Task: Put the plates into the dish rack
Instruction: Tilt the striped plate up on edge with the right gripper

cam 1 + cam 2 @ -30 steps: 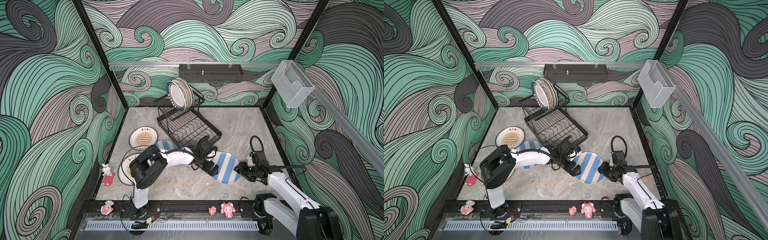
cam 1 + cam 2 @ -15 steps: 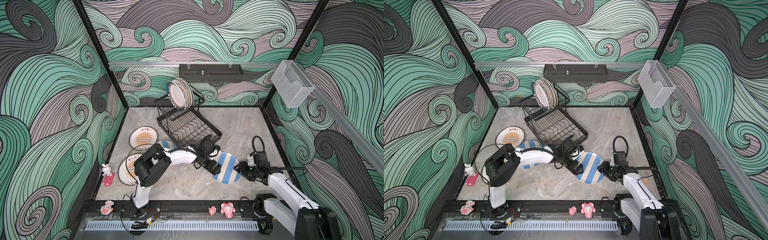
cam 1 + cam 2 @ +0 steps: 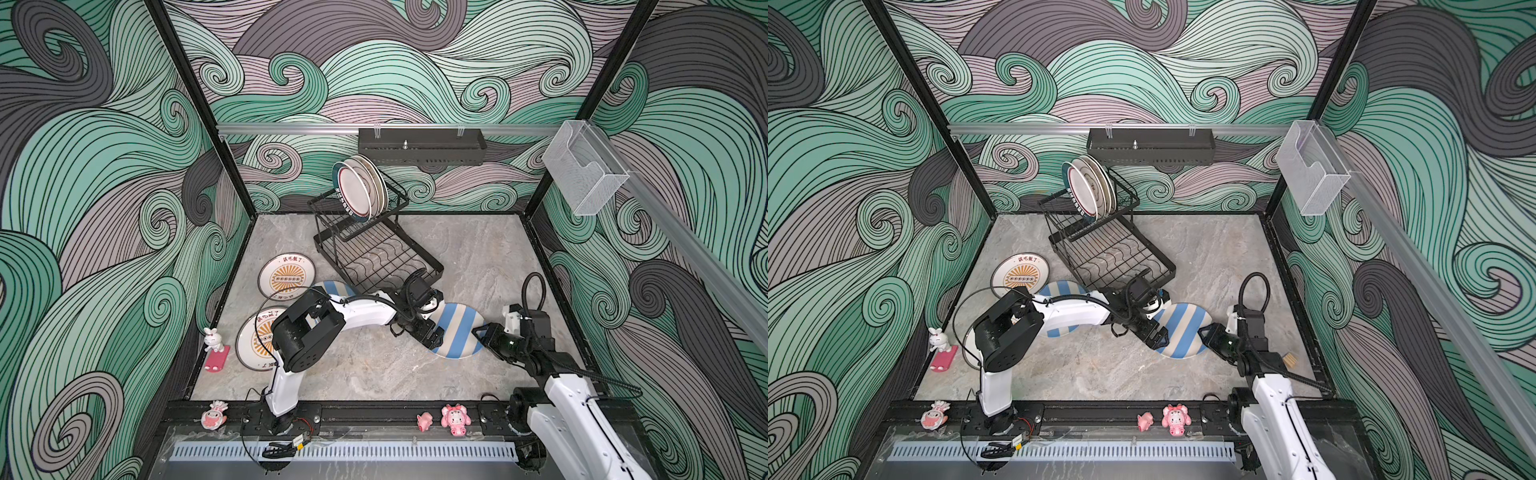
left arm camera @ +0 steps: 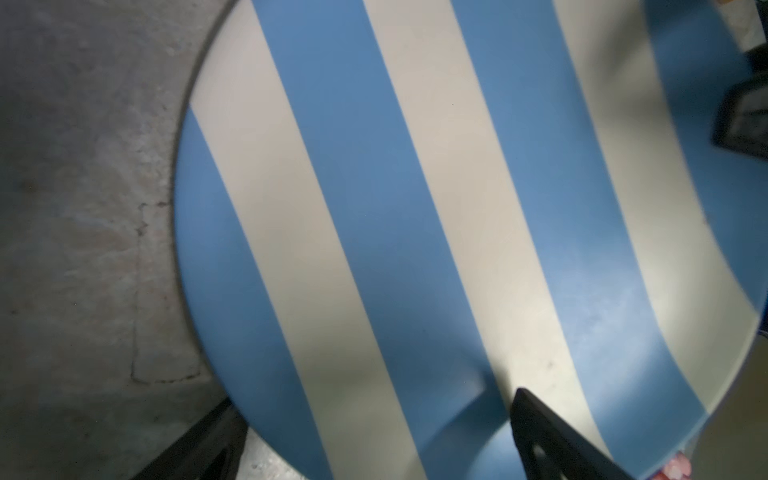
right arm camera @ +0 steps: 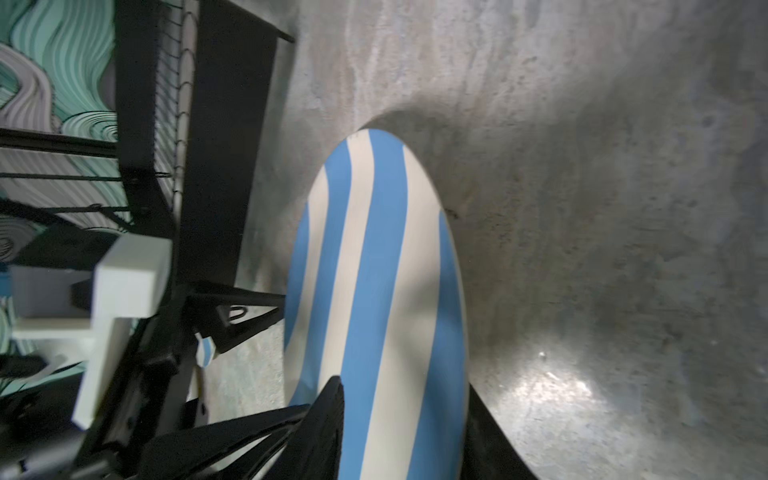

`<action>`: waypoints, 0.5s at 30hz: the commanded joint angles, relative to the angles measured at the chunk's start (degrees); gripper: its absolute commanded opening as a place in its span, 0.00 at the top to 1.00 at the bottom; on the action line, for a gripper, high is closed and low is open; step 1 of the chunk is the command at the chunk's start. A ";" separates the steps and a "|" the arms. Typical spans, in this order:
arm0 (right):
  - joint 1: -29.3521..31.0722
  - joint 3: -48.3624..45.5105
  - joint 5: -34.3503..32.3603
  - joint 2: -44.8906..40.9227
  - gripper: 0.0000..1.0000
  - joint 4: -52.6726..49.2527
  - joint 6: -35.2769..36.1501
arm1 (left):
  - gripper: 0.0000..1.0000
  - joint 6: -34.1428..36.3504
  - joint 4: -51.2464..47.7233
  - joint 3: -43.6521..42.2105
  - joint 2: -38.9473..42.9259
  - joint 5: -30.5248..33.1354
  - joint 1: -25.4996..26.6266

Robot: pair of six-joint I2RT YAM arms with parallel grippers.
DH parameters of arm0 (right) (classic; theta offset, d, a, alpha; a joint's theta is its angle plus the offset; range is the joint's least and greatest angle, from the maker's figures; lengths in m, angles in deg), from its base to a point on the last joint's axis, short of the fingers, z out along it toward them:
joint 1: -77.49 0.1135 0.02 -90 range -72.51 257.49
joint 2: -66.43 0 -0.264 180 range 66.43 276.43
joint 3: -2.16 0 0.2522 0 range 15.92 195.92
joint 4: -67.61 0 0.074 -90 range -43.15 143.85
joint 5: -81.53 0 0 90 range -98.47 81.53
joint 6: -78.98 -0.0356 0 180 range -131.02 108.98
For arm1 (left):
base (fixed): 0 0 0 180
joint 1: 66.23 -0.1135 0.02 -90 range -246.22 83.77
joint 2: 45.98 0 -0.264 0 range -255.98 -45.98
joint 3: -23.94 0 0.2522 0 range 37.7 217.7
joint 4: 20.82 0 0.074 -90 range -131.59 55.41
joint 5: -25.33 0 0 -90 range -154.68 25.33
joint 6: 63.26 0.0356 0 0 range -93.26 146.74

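Closing in over the past second, the right gripper (image 3: 480, 336) has drawn its fingers (image 5: 324, 419) to either side of the rim of the striped plate (image 3: 457, 328). Whether they already clamp it cannot be told. The left arm's elbow has swung slightly rightward. Opposite, the left gripper (image 3: 433, 333) straddles the plate's other edge, one finger above and one below. The plate is apparently tilted, beside the near corner of the dish rack (image 3: 376, 262).

Several plates (image 3: 359, 189) already stand in the rack's upper basket. Roughly half the job appears to remain. A second striped plate (image 3: 334, 287) lies partly under the left arm, and two sunburst plates (image 3: 286, 276) sit flat near the left wall, with the outstretched arm across the way to them.

Toy figures (image 3: 455, 419) line the front rail, and a wall shelf (image 3: 422, 145) hangs behind the rack.
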 commanded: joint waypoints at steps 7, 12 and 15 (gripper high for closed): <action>-0.18 -3.78 6.16 1.32 0.64 7.35 -4.94 | 0.01 0.58 0.22 0.58 -0.89 -3.09 1.53; -0.18 -1.28 4.35 0.65 0.70 3.45 -2.36 | 0.01 -0.28 0.86 0.07 0.04 -3.47 1.52; -0.22 -0.21 3.32 0.85 0.73 1.54 -1.12 | 0.01 -0.86 0.95 -0.11 0.55 -3.58 1.53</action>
